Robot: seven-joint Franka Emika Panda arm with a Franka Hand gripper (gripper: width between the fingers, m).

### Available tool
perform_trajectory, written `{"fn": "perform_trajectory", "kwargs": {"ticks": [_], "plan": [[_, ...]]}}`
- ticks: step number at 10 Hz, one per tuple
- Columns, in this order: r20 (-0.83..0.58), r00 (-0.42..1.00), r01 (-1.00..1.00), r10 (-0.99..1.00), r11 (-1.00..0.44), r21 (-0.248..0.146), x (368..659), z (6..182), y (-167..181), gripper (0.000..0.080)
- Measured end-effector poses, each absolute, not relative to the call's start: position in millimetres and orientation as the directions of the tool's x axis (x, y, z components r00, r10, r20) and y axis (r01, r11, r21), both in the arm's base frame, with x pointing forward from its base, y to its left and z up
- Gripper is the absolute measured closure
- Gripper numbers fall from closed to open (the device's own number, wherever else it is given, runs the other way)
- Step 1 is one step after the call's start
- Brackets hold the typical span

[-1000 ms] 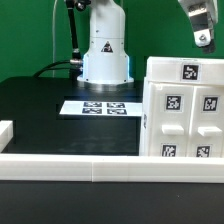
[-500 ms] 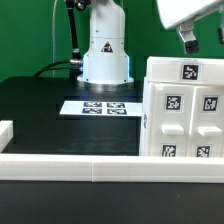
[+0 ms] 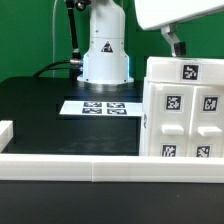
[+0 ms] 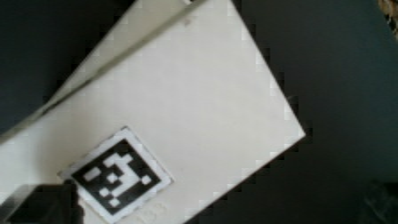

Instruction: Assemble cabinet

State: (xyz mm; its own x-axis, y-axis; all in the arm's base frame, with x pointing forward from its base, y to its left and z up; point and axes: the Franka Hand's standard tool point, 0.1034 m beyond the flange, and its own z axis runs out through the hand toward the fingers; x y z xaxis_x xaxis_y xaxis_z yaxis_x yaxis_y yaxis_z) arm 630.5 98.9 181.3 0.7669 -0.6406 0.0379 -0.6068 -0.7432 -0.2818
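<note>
While the black table (image 3: pixel 40 110) fills most of the scene, the arm's white base (image 3: pixel 105 50) stands at its far side, near the middle. And there's the cabinet (image 3: pixel 185 110), a white boxy stack on the exterior view's right, reaching from mid-table to the near rail, black-and-white tags showing on its top and front panels. Along the near edge runs the low white border rail (image 3: pixel 70 167), turning a corner at the exterior view's left. Flat on the table, just in front of the base, lies the marker board (image 3: pixel 100 107). Up high, the gripper (image 3: pixel 172 42) hangs above the cabinet's far top edge, apart from it; only one finger shows, but it's fully open. Wrist view: a white tagged panel, tilted across the picture.
</note>
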Motion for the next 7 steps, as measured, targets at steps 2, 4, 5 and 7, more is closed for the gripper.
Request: {"fn": "perform_trajectory", "kwargs": {"ticks": [2,4,5,7], "plan": [[0.12,0.894,-0.401,-0.432,-0.89,-0.217,629.7,180.8,98.4,0.0002],[0.184,0.974,-0.103,-0.128,-0.985,-0.14,630.3,181.1,95.2,0.0002],[0.189,0.982,-0.008,-0.03,-0.993,-0.114,629.1,180.4,95.2,0.0002],[0.191,0.936,0.309,0.296,-0.95,-0.045,625.5,177.4,90.6,0.0002]]}}
